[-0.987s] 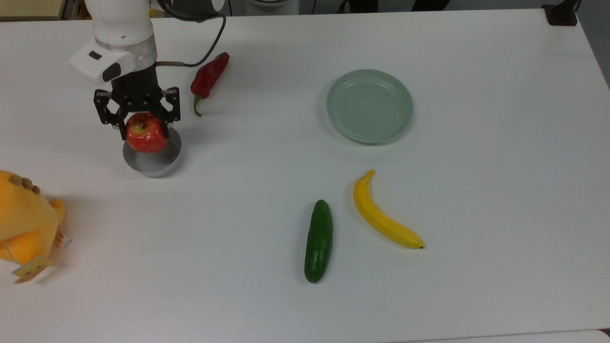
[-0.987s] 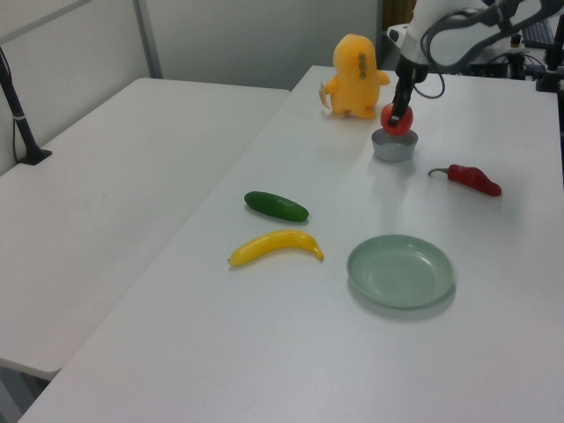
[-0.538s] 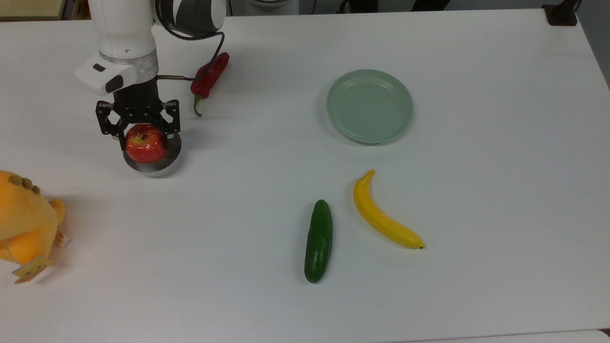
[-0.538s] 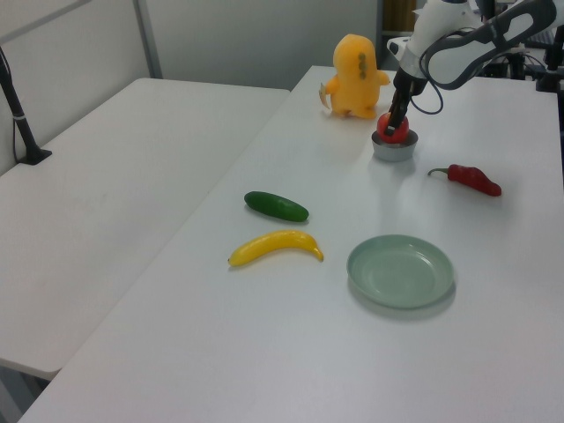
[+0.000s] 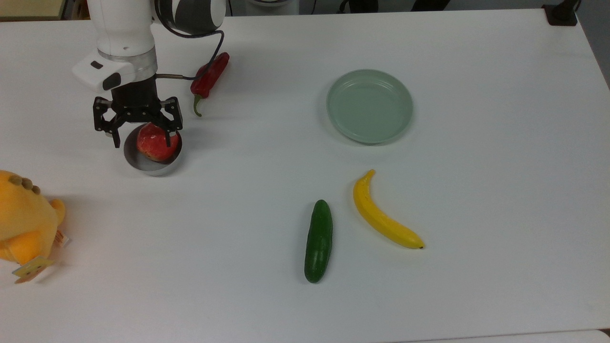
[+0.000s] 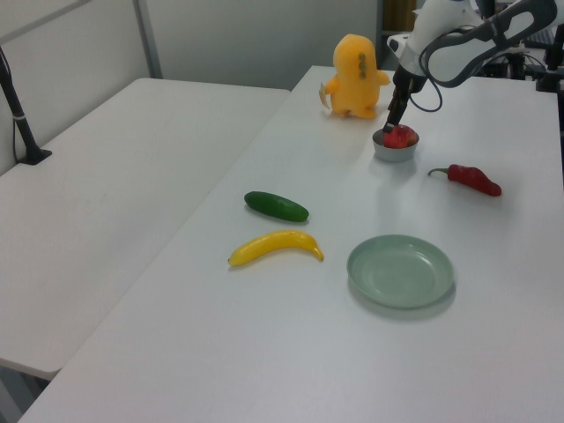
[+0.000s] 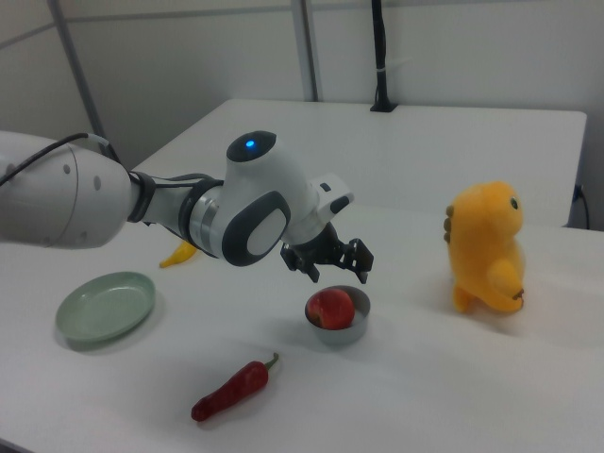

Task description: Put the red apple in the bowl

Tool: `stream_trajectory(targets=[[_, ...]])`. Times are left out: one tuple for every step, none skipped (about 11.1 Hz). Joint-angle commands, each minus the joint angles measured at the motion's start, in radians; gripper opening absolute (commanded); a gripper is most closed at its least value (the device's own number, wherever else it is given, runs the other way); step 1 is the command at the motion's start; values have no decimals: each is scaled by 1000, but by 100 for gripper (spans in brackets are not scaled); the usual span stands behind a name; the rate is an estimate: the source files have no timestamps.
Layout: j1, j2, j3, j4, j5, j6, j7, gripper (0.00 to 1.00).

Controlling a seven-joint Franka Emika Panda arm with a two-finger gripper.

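White table (image 5: 476, 190), grey partition walls behind. Red apple (image 5: 157, 142) sits inside the bowl (image 5: 143, 166), upper left of the top view. Gripper (image 5: 141, 135) just above it, fingers spread, released. Placement looks done; only retreat remains.

Beneath the hand (image 5: 139, 131), with its matt black fingers, the red apple (image 5: 157, 142) has a glossy skin, and the bowl (image 5: 152, 162) around it looks like dull grey metal. The arm's shell above the hand is smooth white plastic. The table (image 5: 476, 190) is matt white. Beside the hand, the chili pepper (image 5: 209, 76) shines, while the stuffed toy (image 7: 486, 247) looks plush.
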Motion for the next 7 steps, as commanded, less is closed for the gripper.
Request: stream_trajectory(targets=[[11,-64,5,4,18,-16,154,100],[11,-101,5,18,18,-65,222,100],[11,-133,5,47,18,-160,277,100],[12,-159,5,91,18,-265,331,100],[12,-184,5,124,20,-351,394,100],[20,-214,5,145,20,-416,458,100],[36,-256,5,153,20,-484,512,100]])
